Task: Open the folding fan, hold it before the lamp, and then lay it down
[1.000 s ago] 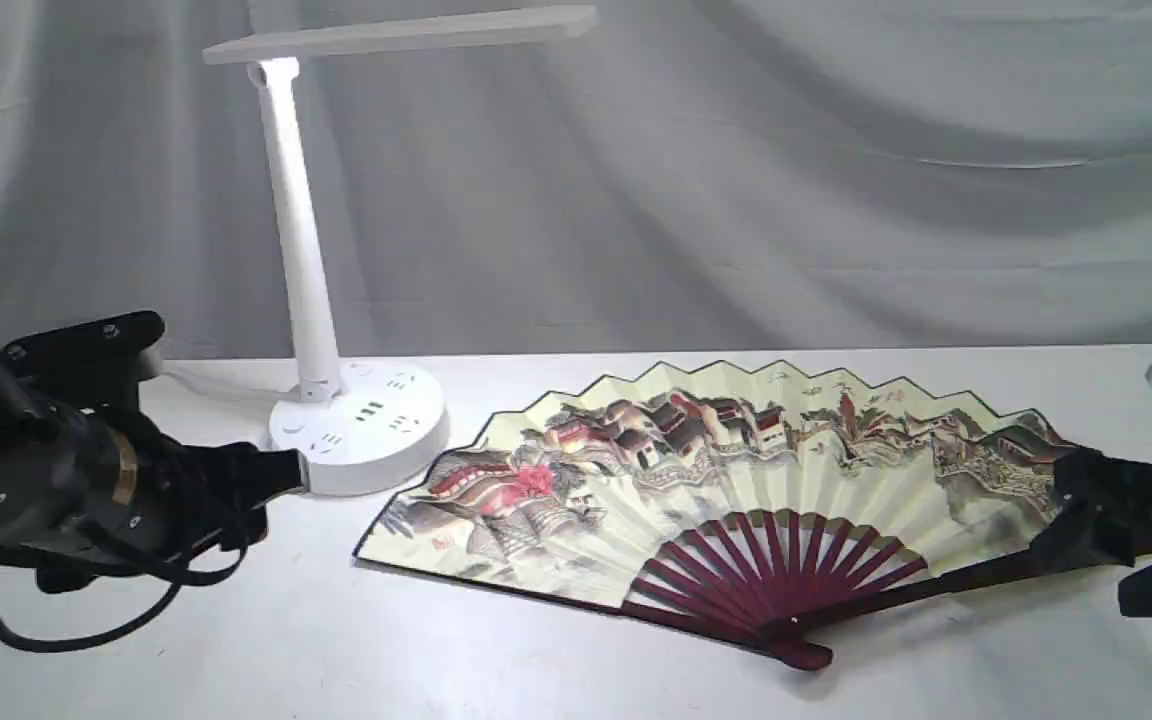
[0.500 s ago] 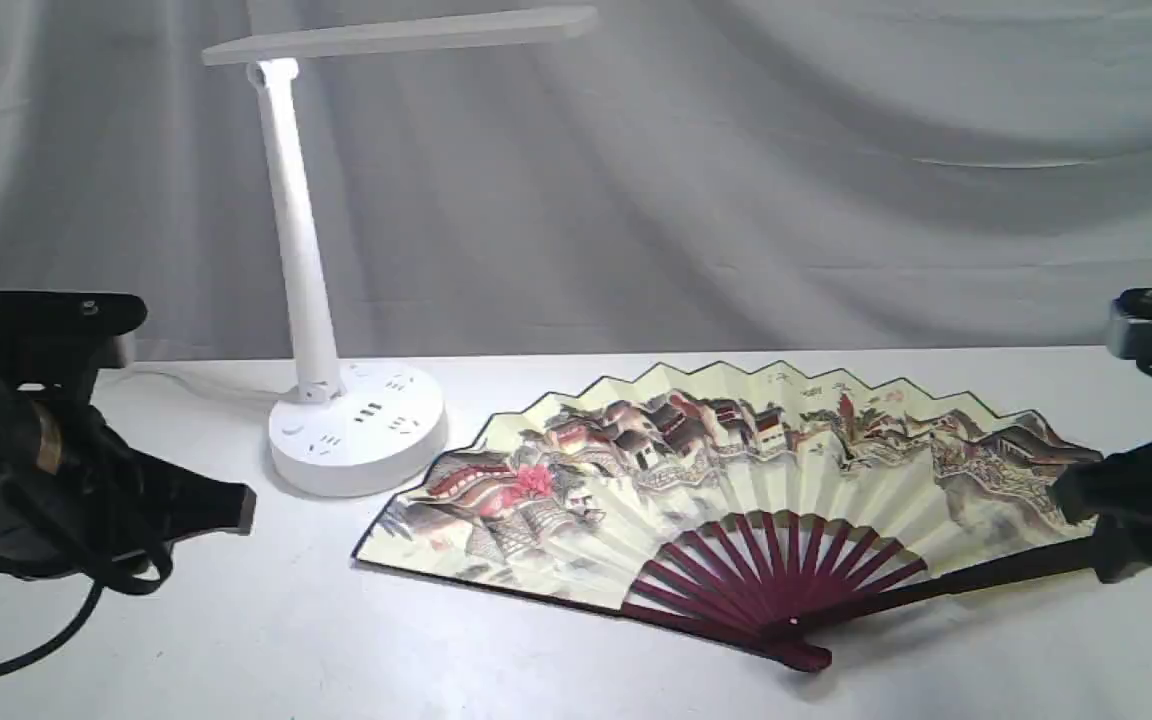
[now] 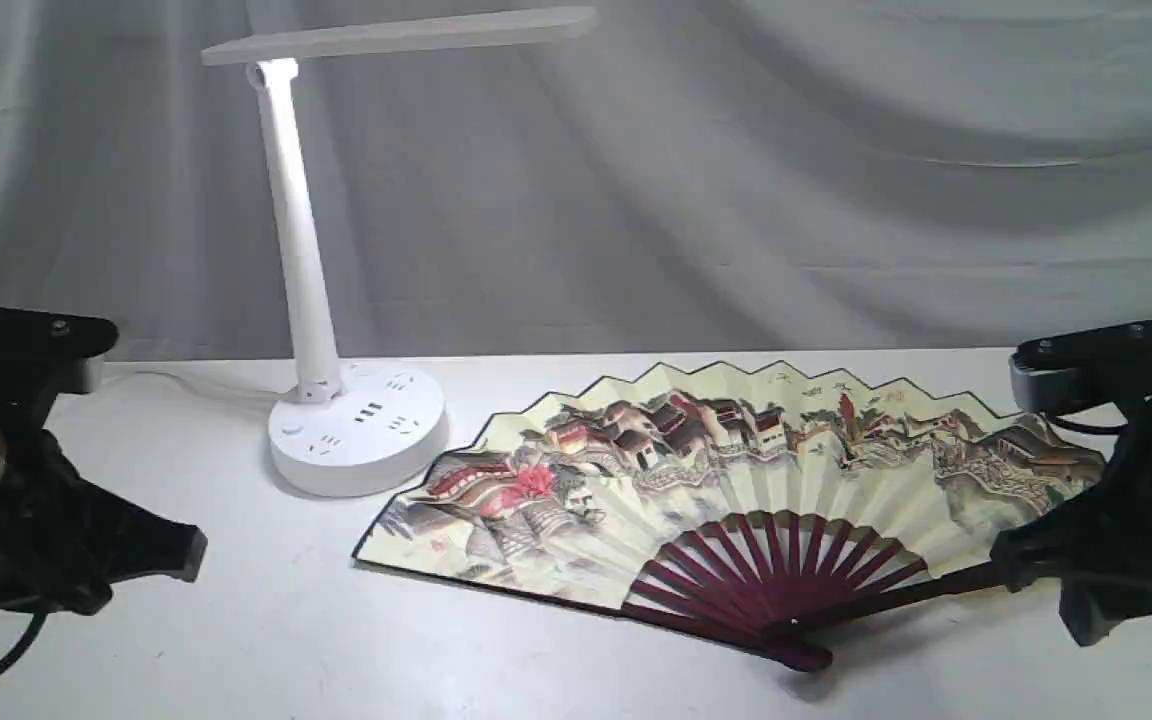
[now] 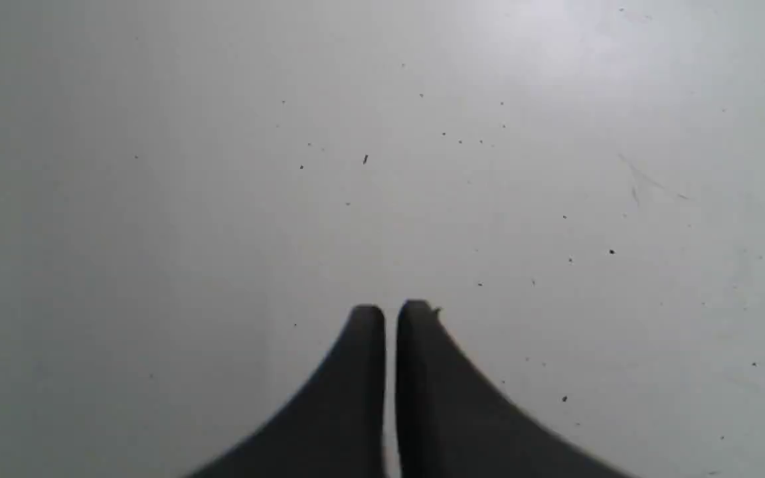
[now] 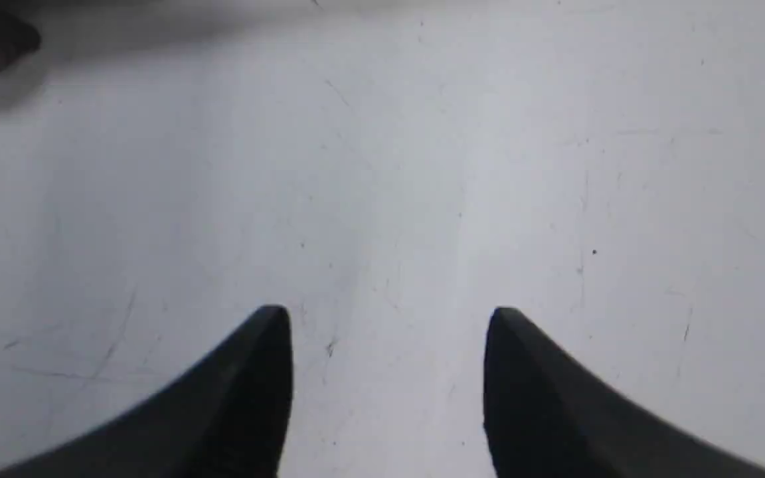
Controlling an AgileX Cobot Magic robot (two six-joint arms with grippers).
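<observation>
Jaws of the left gripper (image 4: 389, 312) are clenched on nothing, those of the right gripper (image 5: 389, 312) gape empty, and the cream pleated paper folding fan (image 3: 736, 480) lies spread flat on the white counter (image 3: 236, 640) beside the white plastic desk lamp (image 3: 301, 260), so the task looks finished.

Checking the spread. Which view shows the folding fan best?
Exterior view: the folding fan lies fully spread on the table, mostly visible. Right wrist view shows only a dark blurred scrap, perhaps its rib; left wrist view, none.
</observation>
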